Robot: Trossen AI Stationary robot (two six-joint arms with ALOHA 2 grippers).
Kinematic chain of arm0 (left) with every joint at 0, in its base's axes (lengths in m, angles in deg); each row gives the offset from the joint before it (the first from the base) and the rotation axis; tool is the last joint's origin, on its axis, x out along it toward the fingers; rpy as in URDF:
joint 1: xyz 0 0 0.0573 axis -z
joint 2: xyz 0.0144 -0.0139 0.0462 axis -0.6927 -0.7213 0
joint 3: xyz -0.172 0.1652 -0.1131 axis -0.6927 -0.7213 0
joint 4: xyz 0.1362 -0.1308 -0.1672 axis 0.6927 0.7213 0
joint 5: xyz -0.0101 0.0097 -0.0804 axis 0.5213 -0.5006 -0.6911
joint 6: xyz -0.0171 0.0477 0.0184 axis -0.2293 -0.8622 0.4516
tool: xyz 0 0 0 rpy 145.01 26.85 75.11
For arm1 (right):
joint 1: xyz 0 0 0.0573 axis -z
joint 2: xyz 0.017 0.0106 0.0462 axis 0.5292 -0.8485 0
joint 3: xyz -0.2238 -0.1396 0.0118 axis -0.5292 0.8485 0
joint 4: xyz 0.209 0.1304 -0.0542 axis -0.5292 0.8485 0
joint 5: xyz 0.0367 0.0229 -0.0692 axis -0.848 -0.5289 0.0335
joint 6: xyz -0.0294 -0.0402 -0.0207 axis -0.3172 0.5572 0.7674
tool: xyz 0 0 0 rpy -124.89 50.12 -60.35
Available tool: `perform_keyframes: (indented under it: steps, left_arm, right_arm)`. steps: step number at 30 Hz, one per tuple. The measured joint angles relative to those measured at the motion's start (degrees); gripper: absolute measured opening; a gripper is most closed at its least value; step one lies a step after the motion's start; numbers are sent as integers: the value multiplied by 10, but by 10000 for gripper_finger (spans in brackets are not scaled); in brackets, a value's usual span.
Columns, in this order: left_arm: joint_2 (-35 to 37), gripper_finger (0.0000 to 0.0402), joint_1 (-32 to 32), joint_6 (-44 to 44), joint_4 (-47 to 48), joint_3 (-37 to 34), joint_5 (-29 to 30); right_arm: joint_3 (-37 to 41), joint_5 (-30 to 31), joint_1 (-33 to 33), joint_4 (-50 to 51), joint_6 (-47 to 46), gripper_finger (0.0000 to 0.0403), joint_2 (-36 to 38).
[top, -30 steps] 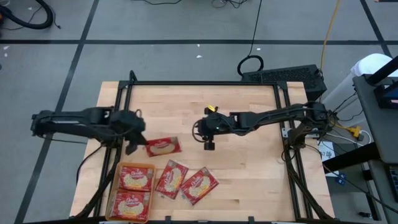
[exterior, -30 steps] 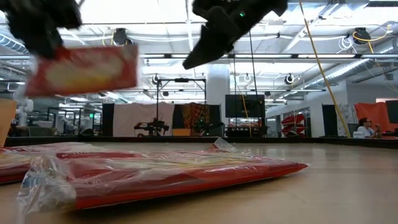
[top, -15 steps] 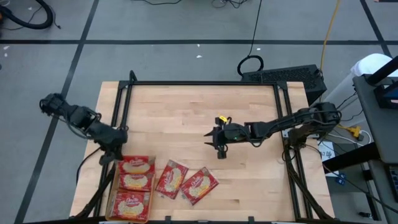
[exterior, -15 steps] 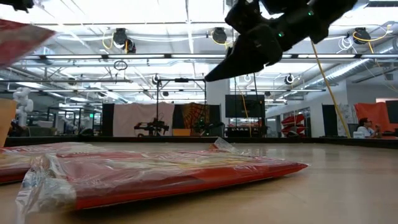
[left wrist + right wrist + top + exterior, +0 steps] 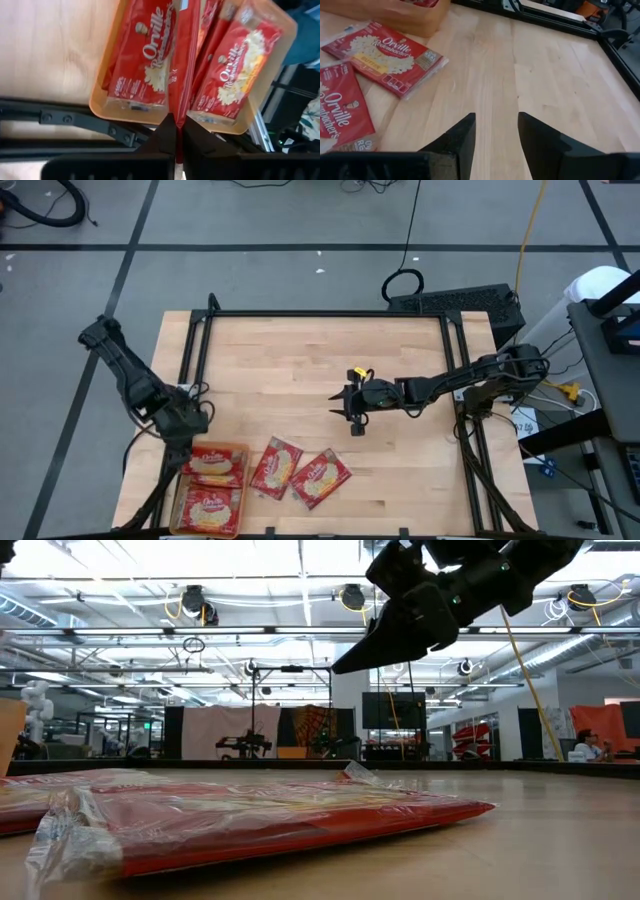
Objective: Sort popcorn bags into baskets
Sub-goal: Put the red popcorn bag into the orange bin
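My left gripper (image 5: 187, 427) is shut on a red popcorn bag (image 5: 181, 60) over the far end of the orange basket (image 5: 186, 498), at the table's near left corner. In the left wrist view this bag shows edge-on, above two bags (image 5: 145, 55) (image 5: 235, 65) that lie flat in the basket (image 5: 102, 102). Two more bags (image 5: 275, 468) (image 5: 320, 477) lie flat on the table right of the basket. My right gripper (image 5: 352, 420) hovers open above the table's middle, touching nothing; the bags (image 5: 385, 57) (image 5: 340, 110) lie off to its left. My left gripper pinches the popcorn bag by its near end (image 5: 178, 117) between the two fingers (image 5: 162, 137), coming from above. The bag runs on from the fingers, edge-on, down toward the basket's middle. Whether its far end touches the bags below, I cannot tell.
Black frame rails (image 5: 195, 350) run along the table's left, far and right edges. Bare wood (image 5: 330, 350) fills the far half and right side of the table. In the low view, a bag (image 5: 250, 820) lies close in front, and my right gripper (image 5: 400, 625) hangs above.
My left gripper has carried the bag from above the table toward the near left corner, over the basket's far end, and the bag has turned from flat to edge-on. My right gripper has shifted a little toward the right and near edges, then held still, open.
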State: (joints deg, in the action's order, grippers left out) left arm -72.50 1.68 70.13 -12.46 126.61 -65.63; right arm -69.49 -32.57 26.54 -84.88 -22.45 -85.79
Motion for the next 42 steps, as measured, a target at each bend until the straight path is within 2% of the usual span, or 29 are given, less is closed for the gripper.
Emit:
perform_keyframes:
  steps: [7, 10, 17, 21, 25, 31, 34, 38, 42]
  left_arm:
    - [-33, 60, 32, 58, -1, 0, 23]
    - [-49, 89, 44, 63, 0, 0, 48]
    - [-100, 168, 64, 74, 20, 0, 67]
    - [-121, 196, 64, 80, 38, 0, 105]
    - [-127, 199, 64, 69, 16, 0, 186]
    - [-128, 171, 56, 12, -47, 0, 379]
    - [-128, 159, 35, 14, -60, 0, 477]
    - [-136, 153, 5, -31, -91, 0, 527]
    - [-156, 152, -22, -83, -126, 0, 576]
  right_arm:
    - [0, 0, 0, -17, 5, 141, 0]
    - [0, 0, 0, -30, 5, 141, 0]
    - [0, 0, 0, -34, 4, 141, 0]
    - [0, 0, 0, -35, 2, 141, 0]
    - [0, -22, -4, -57, -22, 141, 0]
    - [0, -26, -30, -118, -110, 141, 0]
    - [-7, -16, -44, -136, -159, 141, 0]
    - [-43, 11, -62, -83, -195, 141, -10]
    - [-105, 16, -72, -31, -217, 146, -52]
